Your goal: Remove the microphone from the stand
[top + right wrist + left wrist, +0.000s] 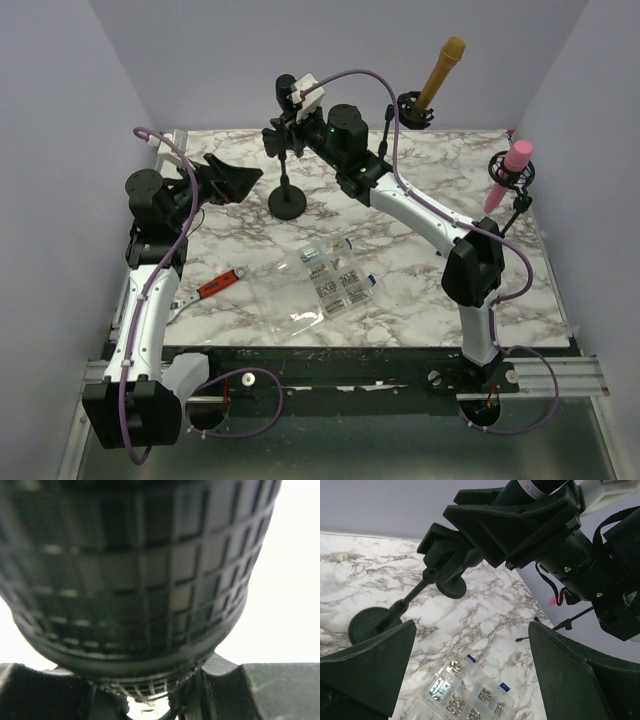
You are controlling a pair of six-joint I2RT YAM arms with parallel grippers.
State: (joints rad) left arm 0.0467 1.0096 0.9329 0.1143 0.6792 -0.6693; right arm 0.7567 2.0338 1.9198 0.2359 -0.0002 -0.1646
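Observation:
A black microphone with a mesh head (135, 570) fills the right wrist view. My right gripper (288, 122) is shut on it at the top of a black stand (288, 200) at the middle back of the table. In the left wrist view the right gripper's fingers (510, 525) cover the microphone's body (525, 487) above the stand's clip (445, 560). I cannot tell whether the microphone still sits in the clip. My left gripper (240, 182) is open and empty just left of the stand, its jaws wide apart (470, 630).
A gold microphone (441, 70) stands on its own stand at the back right, and a pink one (510, 172) at the right edge. A clear box of screws (325, 280) and a red-handled tool (222, 284) lie on the marble table (420, 290) in front.

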